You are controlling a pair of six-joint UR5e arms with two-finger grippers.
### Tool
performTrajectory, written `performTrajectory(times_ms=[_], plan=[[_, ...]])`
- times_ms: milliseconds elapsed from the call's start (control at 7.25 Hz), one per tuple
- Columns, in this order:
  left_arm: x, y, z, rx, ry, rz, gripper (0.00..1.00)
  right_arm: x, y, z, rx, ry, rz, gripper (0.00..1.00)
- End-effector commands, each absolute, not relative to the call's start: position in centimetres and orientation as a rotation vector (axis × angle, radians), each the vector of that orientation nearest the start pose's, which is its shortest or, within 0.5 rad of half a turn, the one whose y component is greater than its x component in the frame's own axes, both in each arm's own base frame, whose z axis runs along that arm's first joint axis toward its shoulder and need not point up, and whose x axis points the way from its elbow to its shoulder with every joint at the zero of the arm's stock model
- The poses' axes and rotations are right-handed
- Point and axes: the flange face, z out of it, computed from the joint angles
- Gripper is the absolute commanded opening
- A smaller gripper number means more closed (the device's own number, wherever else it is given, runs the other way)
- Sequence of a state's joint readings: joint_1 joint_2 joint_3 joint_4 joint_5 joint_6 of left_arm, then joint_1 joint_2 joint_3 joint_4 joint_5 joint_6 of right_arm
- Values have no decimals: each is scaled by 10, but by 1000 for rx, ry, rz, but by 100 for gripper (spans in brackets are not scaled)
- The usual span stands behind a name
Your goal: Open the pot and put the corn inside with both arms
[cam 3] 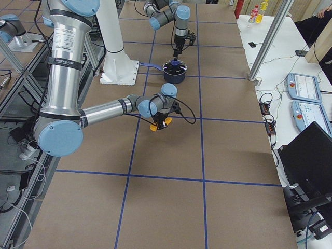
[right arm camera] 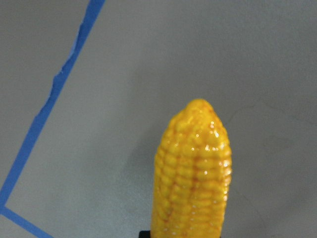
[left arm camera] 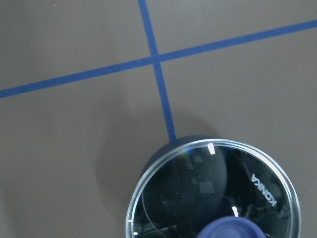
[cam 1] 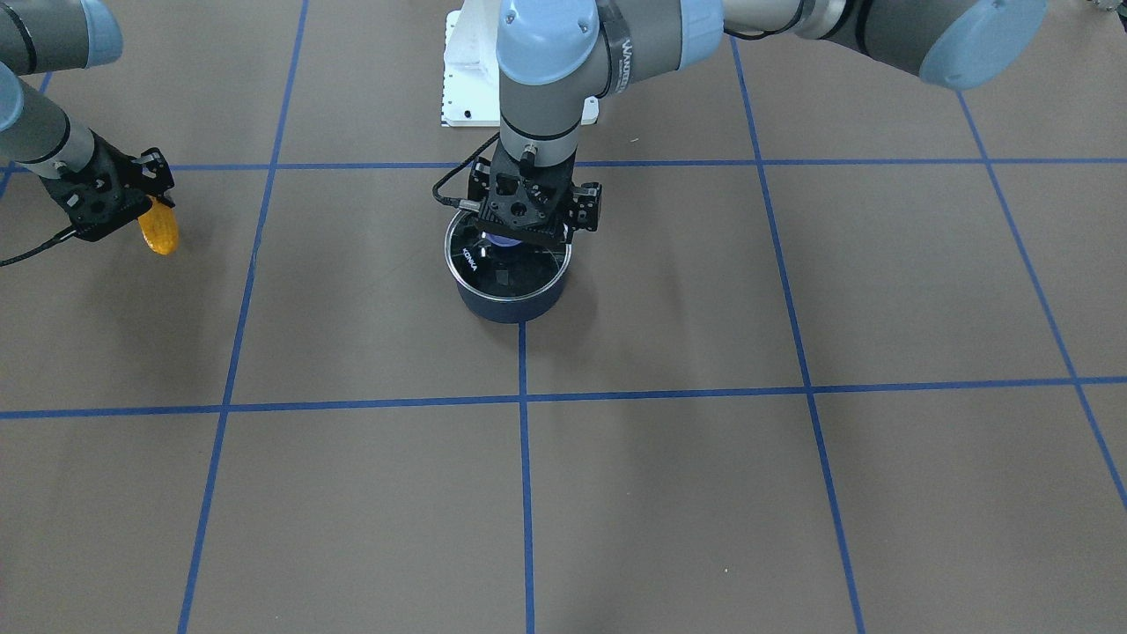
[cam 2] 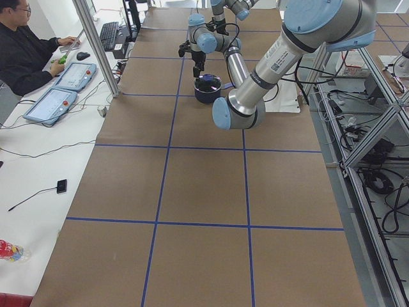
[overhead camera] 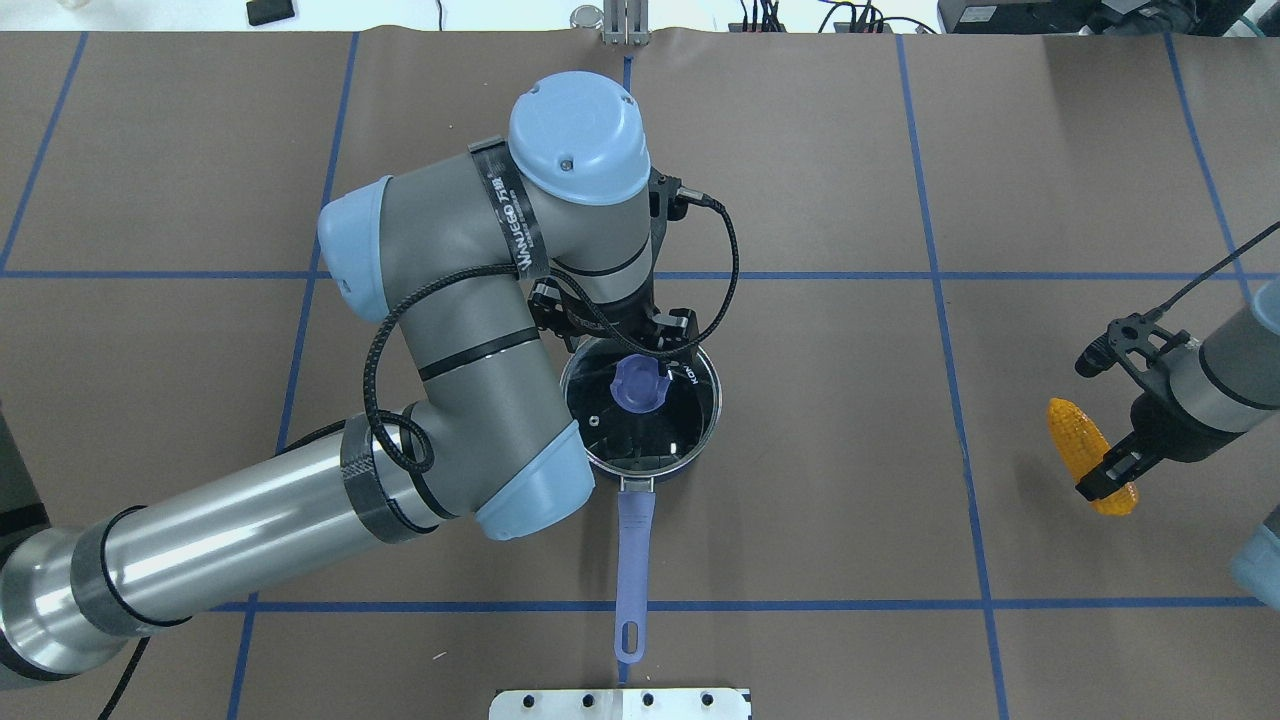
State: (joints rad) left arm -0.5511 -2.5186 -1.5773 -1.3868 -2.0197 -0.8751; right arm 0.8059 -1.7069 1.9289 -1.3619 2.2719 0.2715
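The right gripper (overhead camera: 1108, 478) pinches the stubby yellow-orange corn cob (overhead camera: 1072, 432). The left gripper (cam 1: 513, 231) hangs over the round glass pot lid (overhead camera: 660, 432); its jaws are wide open.

Bright even overhead light; soft shadows; reflections on glass lid (left arm camera: 198, 193)

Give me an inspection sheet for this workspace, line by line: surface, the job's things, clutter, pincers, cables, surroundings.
Surface: brown table cover with a blue tape grid.
Job's things: dark blue pot with its glass lid on; corn far off on the robot's right side.
Clutter: nothing seen.
Pincers: left pincer over the lid's knob, wide open; right pincer shut on the corn.
Cables: black cable looped along the left arm; second cable trails from the right wrist.
Surroundings: operator seated at a side desk with control pendants.
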Motion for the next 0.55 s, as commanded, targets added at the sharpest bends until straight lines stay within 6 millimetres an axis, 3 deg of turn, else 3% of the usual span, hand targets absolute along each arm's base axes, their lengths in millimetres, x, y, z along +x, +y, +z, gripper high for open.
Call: performTrajectory(times_ms=[0, 414], plan=[[576, -440, 90, 98, 881, 334, 98, -268, -386, 506, 14, -814, -605, 37], [576, -440, 92, 97, 880, 332, 98, -269, -387, 507, 13, -814, -605, 37]])
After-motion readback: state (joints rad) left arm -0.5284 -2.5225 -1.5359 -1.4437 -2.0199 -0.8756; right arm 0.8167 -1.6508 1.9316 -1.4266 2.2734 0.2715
